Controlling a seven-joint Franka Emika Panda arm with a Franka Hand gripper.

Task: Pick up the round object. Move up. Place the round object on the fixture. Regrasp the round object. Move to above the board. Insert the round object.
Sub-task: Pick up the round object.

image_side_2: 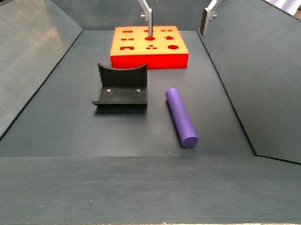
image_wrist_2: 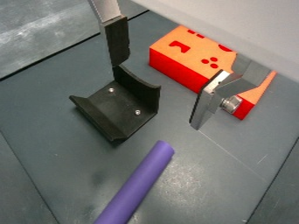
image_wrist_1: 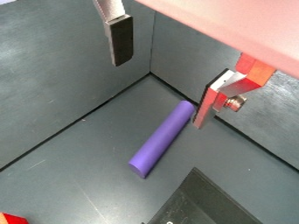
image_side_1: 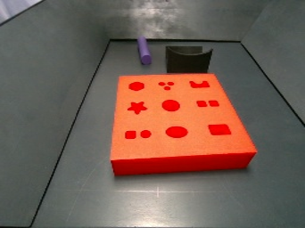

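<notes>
The round object, a slim purple peg (image_wrist_1: 163, 138) (image_wrist_2: 138, 188), lies flat on the grey floor in both wrist views. In both side views the peg (image_side_2: 180, 115) (image_side_1: 143, 51) rests beside the black fixture (image_side_2: 120, 88) (image_side_1: 187, 59), not touching it. The red board (image_side_1: 179, 120) (image_side_2: 150, 46) (image_wrist_2: 193, 57) lies flat beyond the fixture (image_wrist_2: 117, 109). My gripper (image_wrist_1: 167, 74) (image_wrist_2: 163, 74) (image_side_2: 177, 18) hangs open high above the floor, with nothing between its fingers (image_wrist_1: 121, 39). The peg sits below it, well clear of the pads.
Grey sloping walls (image_side_2: 47, 53) enclose the floor on both sides and at the back (image_side_1: 167, 22). A floor seam (image_wrist_1: 70, 127) runs close to the peg. The board's top has several shaped cut-outs (image_side_1: 172, 105).
</notes>
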